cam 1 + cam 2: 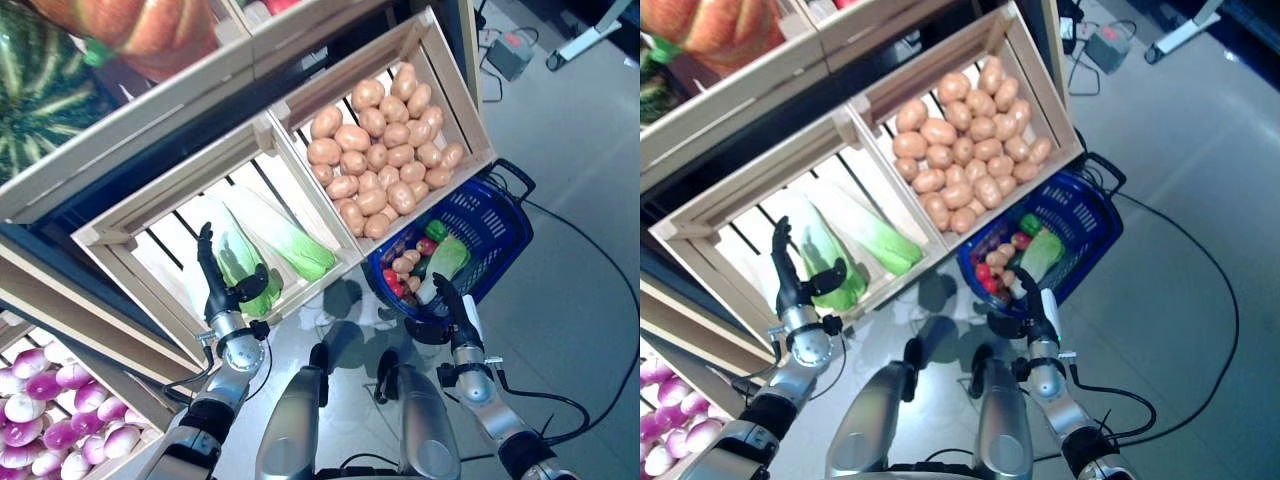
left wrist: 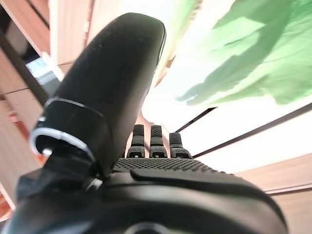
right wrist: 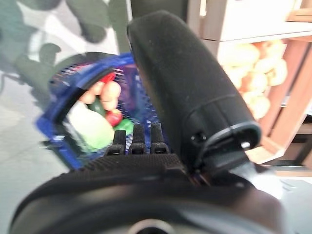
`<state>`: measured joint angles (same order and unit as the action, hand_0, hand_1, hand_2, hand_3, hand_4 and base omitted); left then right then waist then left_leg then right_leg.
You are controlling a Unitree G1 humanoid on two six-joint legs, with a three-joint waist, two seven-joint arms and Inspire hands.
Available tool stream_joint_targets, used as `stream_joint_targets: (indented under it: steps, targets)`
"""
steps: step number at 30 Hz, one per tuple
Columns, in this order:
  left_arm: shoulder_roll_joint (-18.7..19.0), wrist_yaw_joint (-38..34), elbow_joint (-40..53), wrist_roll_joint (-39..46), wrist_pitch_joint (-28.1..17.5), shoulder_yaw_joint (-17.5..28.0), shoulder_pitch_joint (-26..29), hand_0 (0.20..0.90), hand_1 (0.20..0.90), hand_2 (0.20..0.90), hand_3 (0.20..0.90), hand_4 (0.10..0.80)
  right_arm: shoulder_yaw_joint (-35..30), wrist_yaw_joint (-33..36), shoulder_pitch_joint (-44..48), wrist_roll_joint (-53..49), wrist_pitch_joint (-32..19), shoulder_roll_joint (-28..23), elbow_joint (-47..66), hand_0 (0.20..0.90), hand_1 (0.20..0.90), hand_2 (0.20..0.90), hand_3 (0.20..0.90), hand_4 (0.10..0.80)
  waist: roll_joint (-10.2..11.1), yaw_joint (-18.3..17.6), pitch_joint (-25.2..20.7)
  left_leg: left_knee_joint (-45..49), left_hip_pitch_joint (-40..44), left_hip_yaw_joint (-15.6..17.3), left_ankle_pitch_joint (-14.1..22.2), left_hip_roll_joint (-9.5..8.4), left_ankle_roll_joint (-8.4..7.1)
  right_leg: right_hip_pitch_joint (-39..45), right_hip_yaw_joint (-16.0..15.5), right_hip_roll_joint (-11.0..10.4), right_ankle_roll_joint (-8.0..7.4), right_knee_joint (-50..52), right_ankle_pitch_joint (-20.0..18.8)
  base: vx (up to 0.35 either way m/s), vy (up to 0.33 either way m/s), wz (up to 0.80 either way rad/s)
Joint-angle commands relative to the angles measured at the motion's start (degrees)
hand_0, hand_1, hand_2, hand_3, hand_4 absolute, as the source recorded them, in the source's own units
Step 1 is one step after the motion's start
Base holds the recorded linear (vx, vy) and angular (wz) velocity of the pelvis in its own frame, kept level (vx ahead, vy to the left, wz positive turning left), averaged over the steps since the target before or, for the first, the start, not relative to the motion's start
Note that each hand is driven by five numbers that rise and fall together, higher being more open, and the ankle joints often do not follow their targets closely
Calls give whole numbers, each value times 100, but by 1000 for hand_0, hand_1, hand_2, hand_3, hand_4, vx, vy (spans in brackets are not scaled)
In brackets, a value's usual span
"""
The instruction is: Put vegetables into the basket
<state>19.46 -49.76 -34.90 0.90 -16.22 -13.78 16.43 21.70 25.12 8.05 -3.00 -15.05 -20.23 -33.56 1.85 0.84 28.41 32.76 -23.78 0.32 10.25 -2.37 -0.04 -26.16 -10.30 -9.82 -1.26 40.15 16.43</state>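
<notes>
left hand (image 1: 215, 285) | fingers straight, nothing held, raised in crate (image 1: 110, 235) beside cabbages (image 1: 300, 245) | right hand (image 1: 455, 315) | apparently extended, empty, near basket (image 1: 495, 215) rim | basket contents seen closer in right wrist view

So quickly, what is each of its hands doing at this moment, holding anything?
Left hand: open, fingers straight, empty, up at the crate with the cabbages.
Right hand: open, empty, by the blue basket.
</notes>
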Motion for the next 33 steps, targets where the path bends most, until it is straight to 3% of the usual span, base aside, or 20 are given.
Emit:
stream_joint_targets:
  steps: [1, 14, 25, 33]
  targets:
    - [73, -538, 260, 79, -277, 340, 247, 900, 900, 900, 900, 800, 190, 285, 2, -115, -211, -254, 722, 900, 900, 900, 900, 800, -38, -89, -194, 573, -344, 156, 240, -116, 117, -5, 19, 129, 338, 479, 116, -51, 87, -2]
    - [108, -960, 233, 532, -444, 893, 530, 900, 900, 900, 900, 800, 92, 75, 21, -52, 75, -530, 906, 900, 900, 900, 900, 800, -14, -256, 44, 1718, -1054, 425, 668, 31, 267, -819, 250, 113, 425, 1607, 470, -13, 62, -5]
    - [743, -666, -26, 1342, -166, 1126, 1198, 900, 900, 900, 900, 800, 155, 34, 177, -19, 273, -734, 901, 900, 900, 900, 900, 800, 25, -392, 138, 1827, -1206, 582, 724, 175, 336, -1091, 418, 236, 387, 1693, 427, 19, 47, -8]
    - [982, -559, -400, 2079, 32, 1150, 1846, 900, 900, 900, 900, 800, 308, 153, 426, -20, 397, -756, 838, 900, 900, 900, 900, 800, 60, -501, 138, 1865, -1523, 696, 755, 280, 368, -1478, 498, 330, 394, 1728, 401, -8, 21, -6]
